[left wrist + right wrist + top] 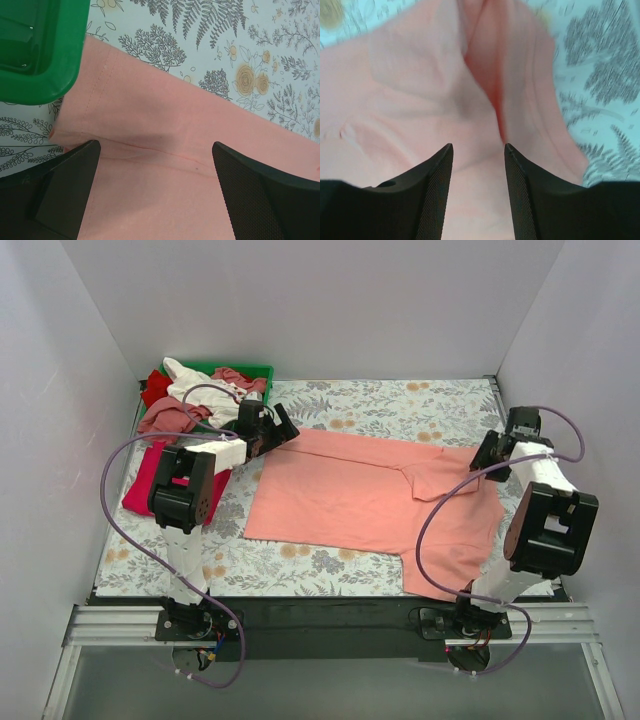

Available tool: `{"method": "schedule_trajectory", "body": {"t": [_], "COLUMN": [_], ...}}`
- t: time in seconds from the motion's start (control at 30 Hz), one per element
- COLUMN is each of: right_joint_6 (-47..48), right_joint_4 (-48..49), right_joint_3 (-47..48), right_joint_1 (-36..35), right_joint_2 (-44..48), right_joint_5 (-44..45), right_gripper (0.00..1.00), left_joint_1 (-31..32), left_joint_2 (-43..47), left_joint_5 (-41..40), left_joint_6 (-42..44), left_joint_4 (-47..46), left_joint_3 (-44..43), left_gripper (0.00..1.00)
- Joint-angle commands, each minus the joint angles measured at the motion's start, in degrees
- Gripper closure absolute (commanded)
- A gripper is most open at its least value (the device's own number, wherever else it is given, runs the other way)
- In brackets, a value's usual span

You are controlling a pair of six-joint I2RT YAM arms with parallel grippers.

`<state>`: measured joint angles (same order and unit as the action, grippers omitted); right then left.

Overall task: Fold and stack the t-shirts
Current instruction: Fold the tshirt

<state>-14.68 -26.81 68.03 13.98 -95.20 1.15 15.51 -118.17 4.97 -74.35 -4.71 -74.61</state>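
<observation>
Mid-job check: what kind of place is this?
Probably a lab test booth, not a home: plain white walls box in a floral-print tabletop, with a metal mounting rail along its near edge.

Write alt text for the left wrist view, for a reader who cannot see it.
A salmon-pink t-shirt lies spread on a floral tablecloth, with the left gripper open over it, one dark finger at each lower corner. The corner of a green tray fills the upper left.

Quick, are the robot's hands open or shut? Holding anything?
Left gripper: open wide over the salmon-pink t-shirt, holding nothing.
Right gripper: open over the same t-shirt, holding nothing.
</observation>
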Motion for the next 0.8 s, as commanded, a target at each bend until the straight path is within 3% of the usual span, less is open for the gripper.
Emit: {"method": "schedule_trajectory", "body": {"t": [0.0,0.13,0.6,0.73,0.77], "right_joint_6": [-0.3,-0.9,-4.8,-5.8,-5.5], "right_joint_4": [1.8,5.0,10.3,10.9,11.0], "right_joint_3": [-8.4,-12.8,-9.3,-9.2,-9.1], "right_joint_1": [0.3,0.3,0.2,0.3,0.3], "right_joint_2": [7.0,8.4,-0.2,0.6,0.8], "right_joint_5": [-4.8,-8.4,-8.1,-6.6,-6.2], "right_gripper": [0.48,0.49,0.58,0.87,0.90], "left_joint_1": [-0.5,-0.6,-0.6,-0.6,-0.6], "left_joint_2": [3.0,3.7,3.9,3.8,3.8], "left_joint_5": [-1.8,-1.6,-2.2,-2.0,-1.7], "left_joint_6": [1.5,1.6,1.9,2.1,2.4], "left_joint_4": [3.0,2.7,2.7,2.8,2.8], "left_joint_3": [1.3,2.2,2.0,1.7,1.7], "left_gripper": [0.05,0.05,0.04,0.04,0.04]}}
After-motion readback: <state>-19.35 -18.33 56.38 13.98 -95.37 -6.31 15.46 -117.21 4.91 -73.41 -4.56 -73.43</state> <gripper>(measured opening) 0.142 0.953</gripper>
